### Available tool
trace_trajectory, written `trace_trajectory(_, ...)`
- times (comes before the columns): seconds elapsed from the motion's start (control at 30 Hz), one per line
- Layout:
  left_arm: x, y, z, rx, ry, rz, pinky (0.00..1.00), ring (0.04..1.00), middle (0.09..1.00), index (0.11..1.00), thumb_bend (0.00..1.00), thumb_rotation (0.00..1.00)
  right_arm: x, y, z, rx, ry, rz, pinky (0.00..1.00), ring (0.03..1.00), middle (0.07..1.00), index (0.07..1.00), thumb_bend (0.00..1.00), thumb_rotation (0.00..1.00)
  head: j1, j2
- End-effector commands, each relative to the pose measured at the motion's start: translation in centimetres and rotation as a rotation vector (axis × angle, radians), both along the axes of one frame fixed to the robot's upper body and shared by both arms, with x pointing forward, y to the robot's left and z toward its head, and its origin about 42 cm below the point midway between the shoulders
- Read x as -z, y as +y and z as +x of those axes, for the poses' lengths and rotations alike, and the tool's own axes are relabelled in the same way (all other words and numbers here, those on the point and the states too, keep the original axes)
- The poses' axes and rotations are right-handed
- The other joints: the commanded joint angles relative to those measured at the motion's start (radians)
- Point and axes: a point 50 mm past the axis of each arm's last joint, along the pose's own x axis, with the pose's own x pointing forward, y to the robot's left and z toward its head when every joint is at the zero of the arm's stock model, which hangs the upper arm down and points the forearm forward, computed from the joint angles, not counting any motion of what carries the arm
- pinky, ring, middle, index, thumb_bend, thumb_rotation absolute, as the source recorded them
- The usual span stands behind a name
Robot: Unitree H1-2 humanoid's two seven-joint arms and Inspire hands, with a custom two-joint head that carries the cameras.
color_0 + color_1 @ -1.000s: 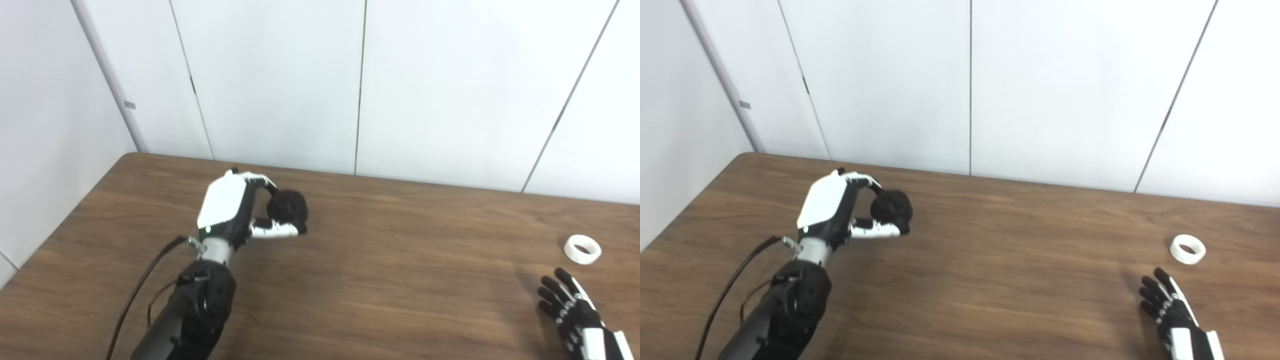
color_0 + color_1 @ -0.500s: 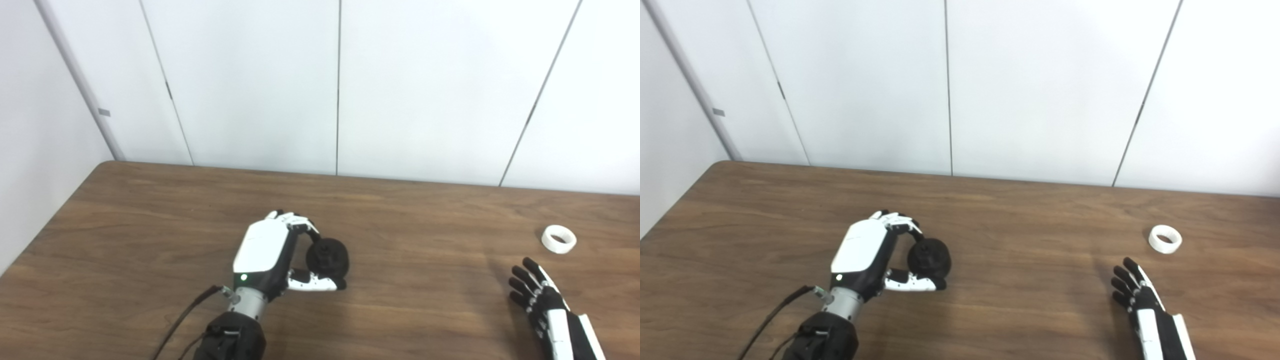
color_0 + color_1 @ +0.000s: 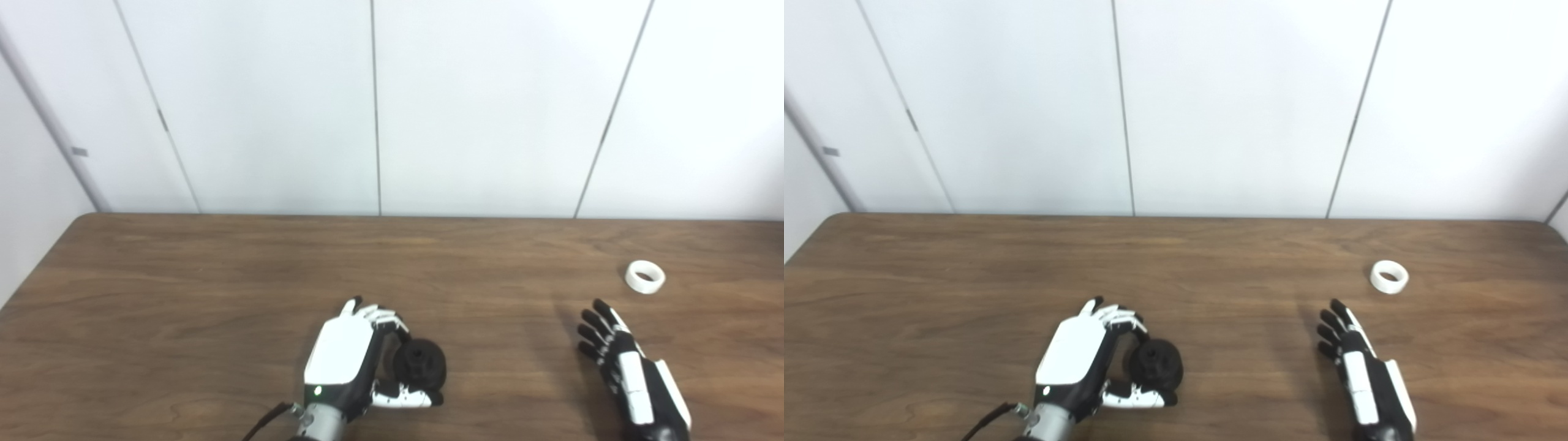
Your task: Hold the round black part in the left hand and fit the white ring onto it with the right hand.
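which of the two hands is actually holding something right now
The left hand: its fingers are curled around the round black part. The right hand is open and holds nothing, with the white ring lying apart on the table.

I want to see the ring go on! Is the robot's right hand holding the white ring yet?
Not yet. The right hand is open and empty, and the white ring lies apart on the table.

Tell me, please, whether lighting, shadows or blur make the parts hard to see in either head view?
Left eye view: even light, soft shadow left of the right hand; white ring is sharp against the table. Right eye view: the round black part in the left hand is dark, its surface detail barely readable; no glare, slight overall softness.
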Motion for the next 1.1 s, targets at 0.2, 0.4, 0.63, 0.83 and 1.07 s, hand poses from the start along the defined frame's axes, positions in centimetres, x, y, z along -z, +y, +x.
trace_trajectory(0.2, 1.1, -1.7, -0.7, 0.058, 0.004, -0.012, 1.00, 0.876, 0.785, 0.484, 0.52, 0.05, -2.6, 1.2, 0.4, 0.006, -0.076, -0.011, 0.89, 0.914, 0.916, 0.955, 0.65, 1.00, -0.017, 0.014)
trace_trajectory(0.4, 2.7, -1.9, -1.4, 0.071, 0.038, 0.001, 0.99, 0.866, 0.778, 0.484, 0.52, 0.05, -3.0, 1.4, 0.4, 0.006, -0.085, -0.002, 0.90, 0.910, 0.916, 0.958, 0.64, 1.00, -0.031, 0.032)
trace_trajectory(0.63, 3.9, -1.3, -2.0, 0.078, 0.058, 0.021, 0.99, 0.860, 0.778, 0.484, 0.52, 0.05, -3.4, 1.5, 0.3, 0.001, -0.080, -0.008, 0.90, 0.909, 0.919, 0.956, 0.64, 1.00, -0.045, 0.054)
trace_trajectory(0.83, 4.3, -0.8, -2.1, 0.083, 0.081, 0.058, 0.99, 0.869, 0.787, 0.484, 0.52, 0.05, -3.8, 1.4, 0.4, 0.007, -0.077, -0.004, 0.92, 0.918, 0.919, 0.959, 0.63, 1.00, -0.062, 0.070)
trace_trajectory(1.07, 4.6, 0.0, -2.7, 0.090, 0.089, 0.087, 1.00, 0.875, 0.775, 0.484, 0.52, 0.05, -4.4, 1.2, 0.5, 0.019, -0.067, -0.007, 0.94, 0.925, 0.925, 0.960, 0.63, 1.00, -0.079, 0.087)
